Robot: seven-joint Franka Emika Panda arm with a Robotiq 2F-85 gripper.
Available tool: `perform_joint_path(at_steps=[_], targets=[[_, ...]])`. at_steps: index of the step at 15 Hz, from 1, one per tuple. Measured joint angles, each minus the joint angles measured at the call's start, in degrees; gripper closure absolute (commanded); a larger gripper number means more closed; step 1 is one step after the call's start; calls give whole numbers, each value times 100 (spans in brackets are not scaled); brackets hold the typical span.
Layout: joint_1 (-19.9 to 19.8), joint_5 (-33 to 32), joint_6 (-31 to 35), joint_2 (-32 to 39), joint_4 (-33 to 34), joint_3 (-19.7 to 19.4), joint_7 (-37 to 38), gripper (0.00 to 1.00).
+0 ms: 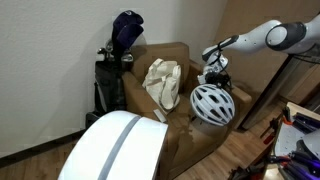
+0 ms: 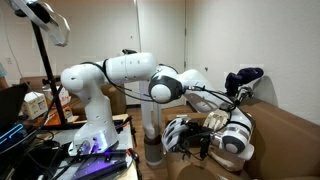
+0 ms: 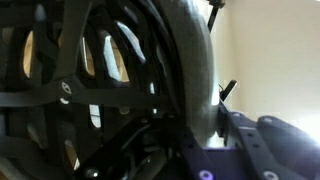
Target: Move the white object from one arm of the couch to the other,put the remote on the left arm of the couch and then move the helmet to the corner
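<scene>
You're on the last step now, the helmet (image 1: 212,104); it hangs in the air over the couch (image 1: 176,55), with the gripper (image 1: 213,78) holding it by the rim. In the wrist view dark vents and shell fill nearly everything, so you're in tight; the fingers themselves show at the bottom, and they're clamped on the helmet.

Next, I'd say, you need to keep a firm hold and carry it on to the corner, watching the cream bag (image 1: 162,82) on the couch seat.

The white object is on the couch, just in front of the cream bag; the remote I can't pick out anywhere.
</scene>
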Motion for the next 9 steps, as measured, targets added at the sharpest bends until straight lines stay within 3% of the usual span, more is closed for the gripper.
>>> perform_joint_path(at_steps=[6, 9], targets=[[256, 283, -275, 392, 196, 119, -4, 89], [411, 271, 106, 387, 275, 38, -98, 89]])
